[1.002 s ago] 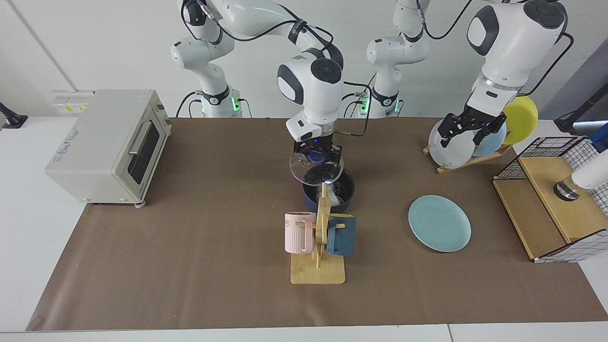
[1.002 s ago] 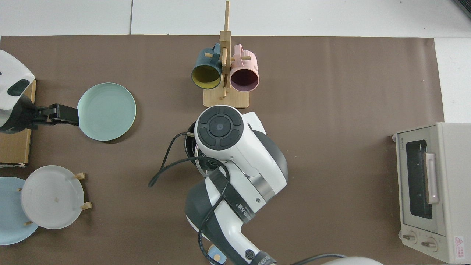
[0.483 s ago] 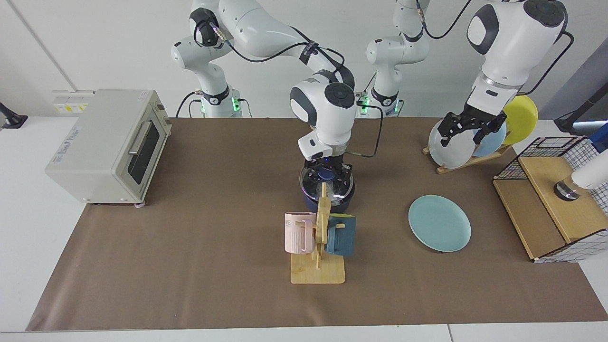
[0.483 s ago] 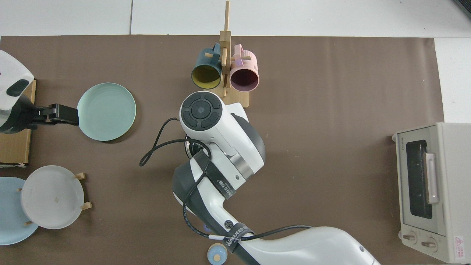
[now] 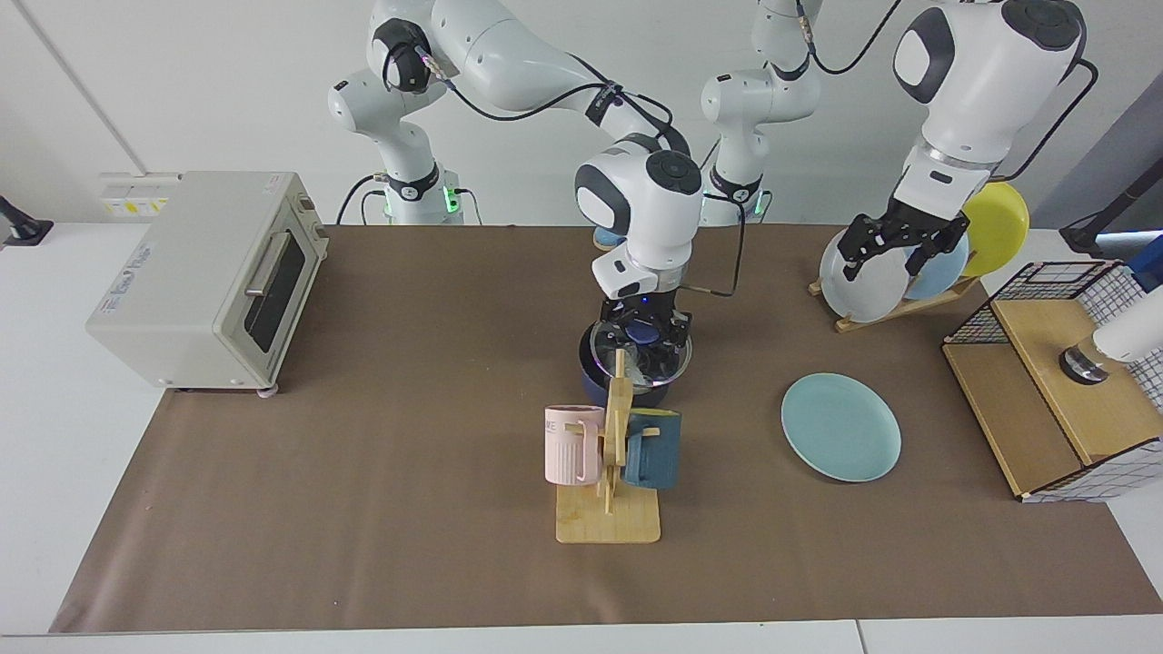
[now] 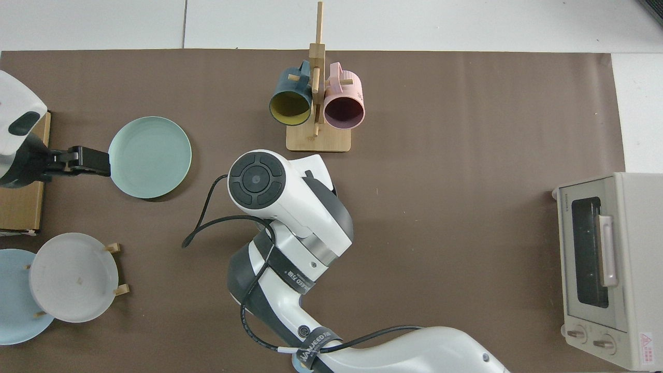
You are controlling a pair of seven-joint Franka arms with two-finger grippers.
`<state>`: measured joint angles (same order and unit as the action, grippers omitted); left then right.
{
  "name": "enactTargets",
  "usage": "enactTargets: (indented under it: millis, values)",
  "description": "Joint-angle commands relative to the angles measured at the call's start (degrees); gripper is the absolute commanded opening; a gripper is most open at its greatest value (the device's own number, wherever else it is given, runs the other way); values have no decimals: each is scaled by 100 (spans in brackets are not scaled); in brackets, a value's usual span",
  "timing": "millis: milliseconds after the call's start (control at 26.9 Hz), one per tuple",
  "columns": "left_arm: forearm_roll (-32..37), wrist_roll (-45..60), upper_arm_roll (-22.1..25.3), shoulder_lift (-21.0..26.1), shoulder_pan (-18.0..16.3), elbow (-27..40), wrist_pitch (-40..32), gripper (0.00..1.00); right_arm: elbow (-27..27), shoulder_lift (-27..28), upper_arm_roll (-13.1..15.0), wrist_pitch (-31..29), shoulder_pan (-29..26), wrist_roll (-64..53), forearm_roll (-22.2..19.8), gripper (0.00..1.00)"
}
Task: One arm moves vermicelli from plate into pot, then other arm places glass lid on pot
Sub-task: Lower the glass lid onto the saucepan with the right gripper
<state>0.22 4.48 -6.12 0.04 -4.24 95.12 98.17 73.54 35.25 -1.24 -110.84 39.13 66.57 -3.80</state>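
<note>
The dark blue pot stands mid-table behind the mug rack. My right gripper, with a blue light on it, is shut on the blue knob of the glass lid. The lid lies level at the pot's rim, offset a little toward the view's right. I cannot make out the vermicelli under the glass. In the top view my right arm's wrist hides pot and lid. The teal plate lies bare. My left gripper waits open, raised in front of the plate rack.
A wooden mug rack with a pink and a dark blue mug stands just in front of the pot. A toaster oven, a plate rack and a wire-and-wood shelf line the sides.
My right arm brought the tilted lid down over the pot, levelled it, then shifted it slightly toward the facing view's right. The left arm has stayed still.
</note>
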Motion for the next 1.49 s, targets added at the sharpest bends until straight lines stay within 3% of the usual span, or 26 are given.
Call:
enactTargets:
  millis: [0,408,743,1448]
  values:
    - [-66,-61,-64,-92,-103,33,-26,100,-15,34,-7,-105,-72,119,-103,0]
    - [-66,-61,-64,-92,-103,33,-18,100,-6,43,-25,-245,-301,58,37,0]
    - [-66,-61,-64,-101,-103,33,-26,100,-6,43,-25,-157,-327,58,521,0]
    - [-66,-61,-64,-101,-103,33,-18,100,231,25,-25,-237,-274,58,512,0]
